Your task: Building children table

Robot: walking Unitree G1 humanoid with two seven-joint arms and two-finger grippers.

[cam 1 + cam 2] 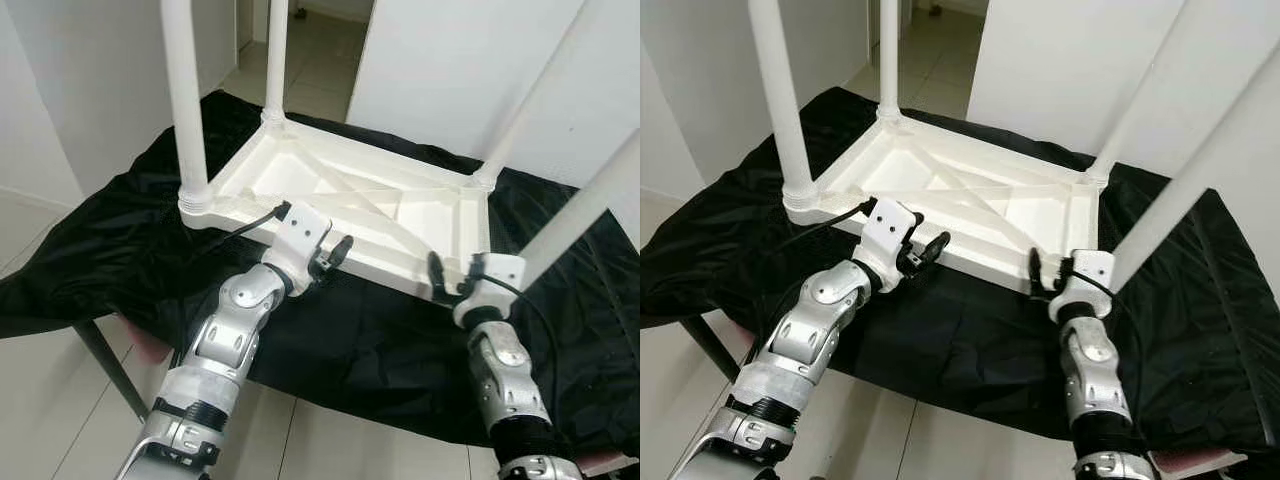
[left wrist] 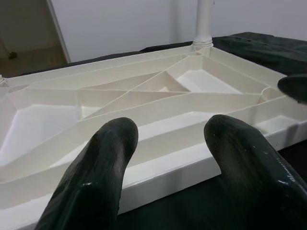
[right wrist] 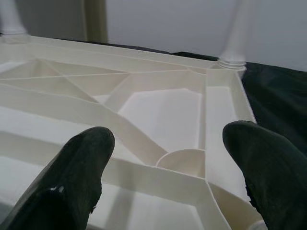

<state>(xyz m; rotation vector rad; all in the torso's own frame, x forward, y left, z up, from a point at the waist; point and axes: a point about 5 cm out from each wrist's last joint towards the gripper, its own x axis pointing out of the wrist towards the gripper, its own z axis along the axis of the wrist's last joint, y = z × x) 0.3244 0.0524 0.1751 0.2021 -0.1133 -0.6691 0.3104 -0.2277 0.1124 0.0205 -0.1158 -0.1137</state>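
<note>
Since all 4 white legs already stand up from the corners of the upturned children's table [image 1: 340,200], the assembly looks close to done, and the step in hand seems to be taking hold of the top to turn it over or lift it off. The table lies underside up on the black cloth [image 1: 110,260] that covers the surface, roughly in the middle, its ribbed frame facing the camera and its near long edge turned toward the robot.

The left gripper [image 1: 335,255] sits just at that near edge, toward its left half, jaws open wide; in the left wrist view its 2 black fingers [image 2: 100,163] frame the rim without closing on it. The right gripper [image 1: 452,275] is at the near right corner, beside the base of the front right leg [image 1: 580,210], jaws likewise spread, with the corner rib between the fingers [image 3: 76,167] in the right wrist view. Neither holds anything yet.

The next move probably calls for both jaws to slide over the rim wall and close evenly. The tall legs make the piece top-heavy, so an uneven pull could tip it or drag the cloth.
</note>
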